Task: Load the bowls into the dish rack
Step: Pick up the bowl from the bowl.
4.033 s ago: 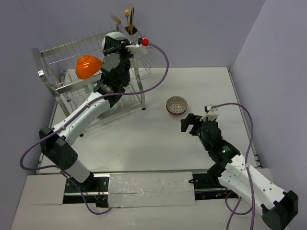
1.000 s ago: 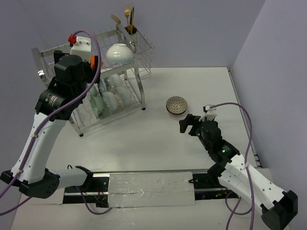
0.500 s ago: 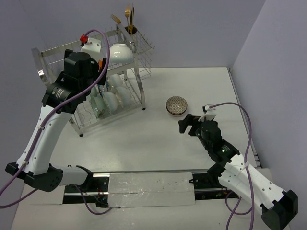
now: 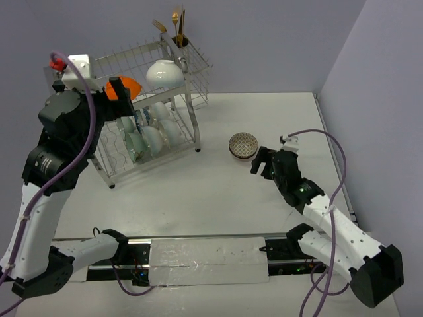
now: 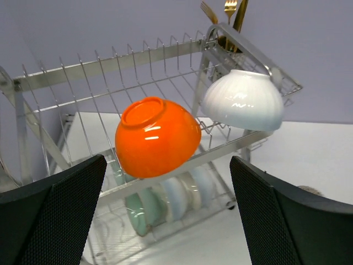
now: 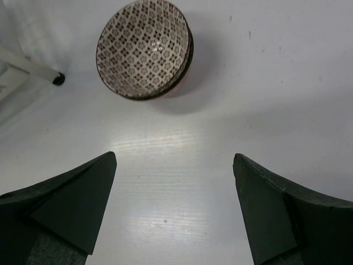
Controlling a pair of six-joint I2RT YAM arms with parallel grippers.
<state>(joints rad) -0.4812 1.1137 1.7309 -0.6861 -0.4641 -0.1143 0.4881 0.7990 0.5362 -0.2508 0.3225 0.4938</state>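
The dish rack (image 4: pixel 192 99) stands at the back left. On its upper tier an orange bowl (image 5: pixel 157 135) lies upside down beside an upturned white bowl (image 5: pixel 242 99). Several pale plates (image 5: pixel 165 199) stand on edge in the lower tier. My left gripper (image 5: pixel 165 215) hangs open and empty in front of the rack, clear of the orange bowl (image 4: pixel 127 85). A brown-patterned bowl (image 6: pixel 144 48) sits on the table (image 4: pixel 198 191). My right gripper (image 6: pixel 174 160) is open just short of it, with bare table between its fingers (image 6: pixel 83 204).
Gold cutlery (image 4: pixel 177 23) sticks up from the cup at the rack's back corner. A rack leg (image 6: pixel 55 78) ends left of the patterned bowl (image 4: pixel 243 145). Walls close the table at the back and right.
My left arm has drawn back to the left, away from the rack, uncovering the orange bowl on the upper tier. The right gripper has shifted slightly towards the patterned bowl.
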